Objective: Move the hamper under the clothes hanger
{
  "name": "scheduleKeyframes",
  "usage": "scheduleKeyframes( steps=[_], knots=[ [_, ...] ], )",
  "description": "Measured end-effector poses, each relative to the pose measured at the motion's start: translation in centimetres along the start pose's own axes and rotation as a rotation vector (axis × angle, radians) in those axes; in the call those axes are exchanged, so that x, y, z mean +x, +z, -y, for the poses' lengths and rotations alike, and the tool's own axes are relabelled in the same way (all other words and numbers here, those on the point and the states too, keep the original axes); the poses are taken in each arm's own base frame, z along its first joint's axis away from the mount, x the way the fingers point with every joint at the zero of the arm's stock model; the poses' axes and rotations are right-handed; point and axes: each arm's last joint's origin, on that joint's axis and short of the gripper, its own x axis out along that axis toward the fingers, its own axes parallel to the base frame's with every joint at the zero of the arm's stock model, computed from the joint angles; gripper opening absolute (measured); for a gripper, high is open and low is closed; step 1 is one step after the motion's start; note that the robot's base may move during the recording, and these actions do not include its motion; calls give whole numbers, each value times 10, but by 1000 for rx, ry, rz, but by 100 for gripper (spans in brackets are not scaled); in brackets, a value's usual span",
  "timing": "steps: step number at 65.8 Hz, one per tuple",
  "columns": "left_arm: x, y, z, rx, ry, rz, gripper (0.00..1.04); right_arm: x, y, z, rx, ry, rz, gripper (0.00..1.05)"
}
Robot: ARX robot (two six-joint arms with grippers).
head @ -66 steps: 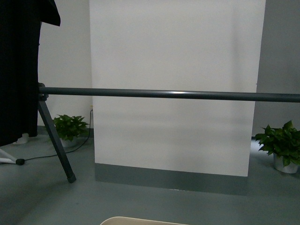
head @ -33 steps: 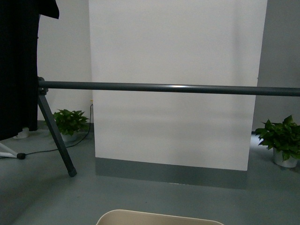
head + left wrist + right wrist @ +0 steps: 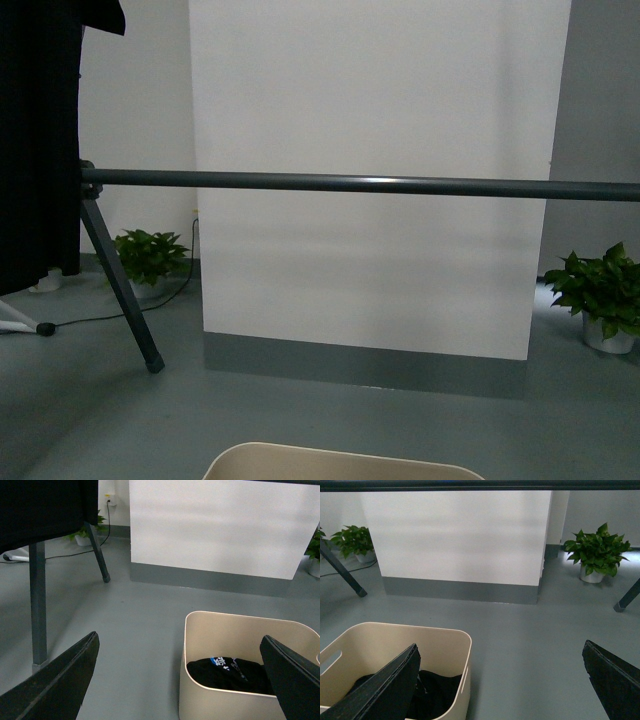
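Our left gripper (image 3: 180, 680) and right gripper (image 3: 501, 682) both hang with jaws spread wide, gripping nothing. The beige hamper (image 3: 235, 630) sits on the grey floor (image 3: 135, 630) between our arms, dark clothing (image 3: 227, 672) bunched inside. In the front view only its far rim pokes in at the lower edge, short of the clothes hanger (image 3: 350, 184) bar, with open floor all around. A black T-shirt (image 3: 35, 140) hangs at the left end, cropped. The rack's right leg only shows in the right wrist view.
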Motion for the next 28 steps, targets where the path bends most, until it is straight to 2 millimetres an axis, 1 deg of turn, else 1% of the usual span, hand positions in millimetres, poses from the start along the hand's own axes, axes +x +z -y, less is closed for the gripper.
scheduleKeyframes(
  steps=[28],
  knots=[
    [0, 0, 0, 0, 0, 0, 98, 0, 0, 0, 0, 0, 0, 97]
  ],
)
